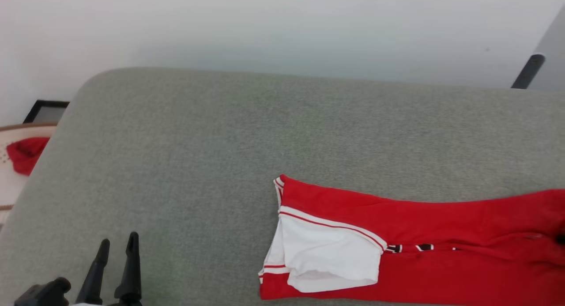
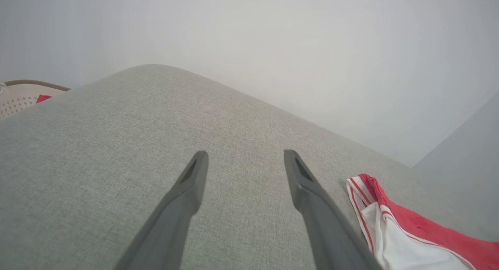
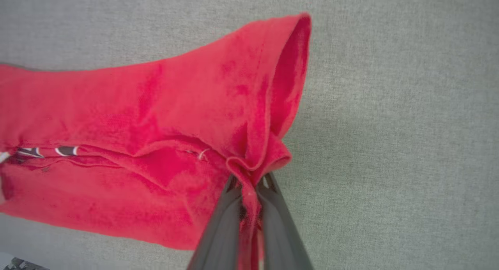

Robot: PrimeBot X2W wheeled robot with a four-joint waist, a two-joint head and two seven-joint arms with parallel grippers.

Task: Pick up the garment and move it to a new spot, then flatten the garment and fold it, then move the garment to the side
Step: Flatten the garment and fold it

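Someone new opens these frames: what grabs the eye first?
The small red jersey shirt with a white, stripe-trimmed short sleeve, lying partly folded at the lower right of the grey woven fabric surface. Next, the right gripper, its two dark fingers shut on a bunched red edge of that shirt. The left gripper hangs open at lower left, apart from the shirt.

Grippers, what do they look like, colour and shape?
The left gripper has two long, slim, dark grey fingers tapering to narrow tips, each with a shallow recess on its inner face near the tip. In the head view its base looks black and knobbly. The right gripper has matching dark, matte, tapered fingers, plain and unmarked.
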